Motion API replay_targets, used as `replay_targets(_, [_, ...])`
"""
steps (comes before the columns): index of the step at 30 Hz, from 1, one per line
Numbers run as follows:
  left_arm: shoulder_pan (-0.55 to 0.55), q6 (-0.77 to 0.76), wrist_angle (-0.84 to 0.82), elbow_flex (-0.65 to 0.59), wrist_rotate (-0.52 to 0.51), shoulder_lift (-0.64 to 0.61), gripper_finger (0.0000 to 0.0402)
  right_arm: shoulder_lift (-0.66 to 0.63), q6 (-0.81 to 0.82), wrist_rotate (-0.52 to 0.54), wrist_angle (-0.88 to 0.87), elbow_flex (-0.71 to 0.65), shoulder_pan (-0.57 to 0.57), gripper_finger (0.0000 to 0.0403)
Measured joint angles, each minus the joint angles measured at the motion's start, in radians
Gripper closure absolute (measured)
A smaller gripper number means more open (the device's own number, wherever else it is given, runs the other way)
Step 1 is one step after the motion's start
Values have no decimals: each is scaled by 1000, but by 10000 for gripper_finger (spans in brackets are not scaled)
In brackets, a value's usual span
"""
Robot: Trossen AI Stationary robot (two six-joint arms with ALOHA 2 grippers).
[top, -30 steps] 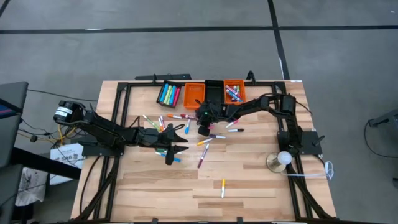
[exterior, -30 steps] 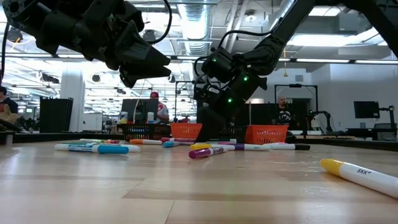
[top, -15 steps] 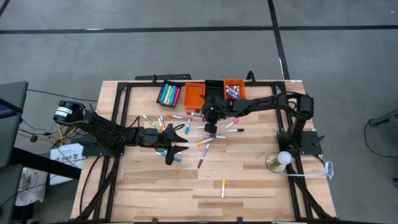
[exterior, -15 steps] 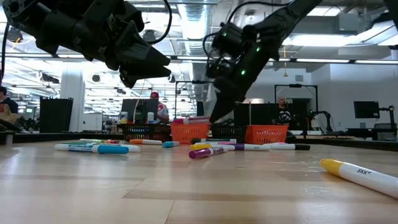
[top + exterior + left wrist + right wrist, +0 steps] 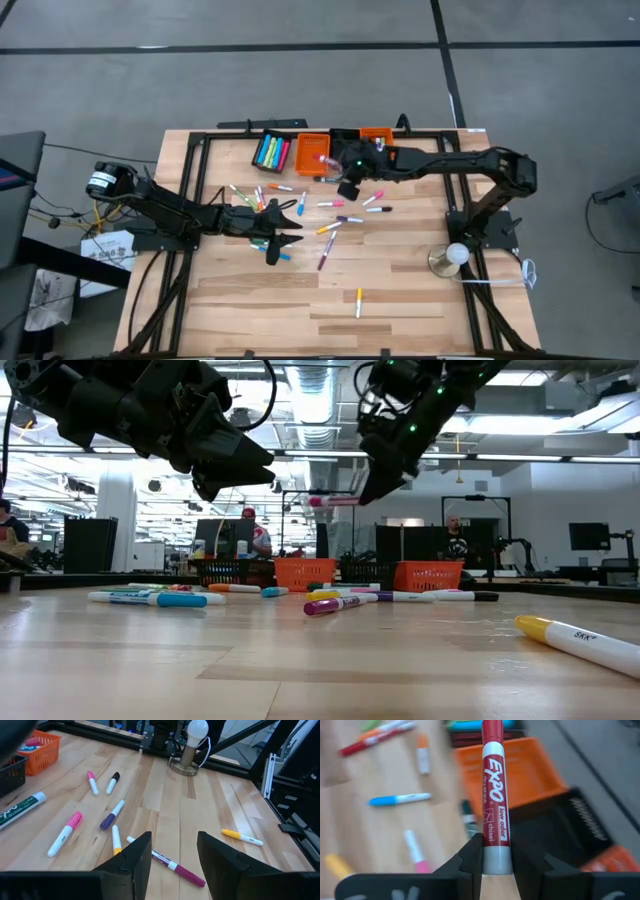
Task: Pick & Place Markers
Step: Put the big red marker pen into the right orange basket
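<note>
Plainly, "EXPO low odor chisel" reads on the red marker (image 5: pixel 495 795) pinched in my right gripper (image 5: pixel 496 857), high above the orange bin (image 5: pixel 312 155). Its neighbour bin (image 5: pixel 271 152) holds coloured markers. My left gripper (image 5: pixel 174 855) hangs agape, empty, over scattered markers (image 5: pixel 330 228).

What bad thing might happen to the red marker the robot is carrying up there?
1. The right pincer grips the red marker only near one end, so it might tilt or slip out above the table.
2. It hangs near where the orange bin meets the black bin, so a drop could hit a rim or land in the wrong bin.
3. The left pincer is open just above loose markers and may nudge them.
</note>
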Motion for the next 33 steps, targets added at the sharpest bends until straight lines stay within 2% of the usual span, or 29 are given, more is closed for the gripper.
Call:
replay_targets(5, [-1,0,0,0,1,0,247,-28,68,135,-68,2,-48,327])
replay_targets(10, [-4,0,0,0,2,0,247,5,142,244,-160,2,-134,327])
replay_targets(19, [-7,-19,0,0,-1,0,247,105,184,249,-231,1,-260,327])
replay_targets(33, [-10,-18,0,0,-1,0,247,120,183,228,-262,1,-281,327])
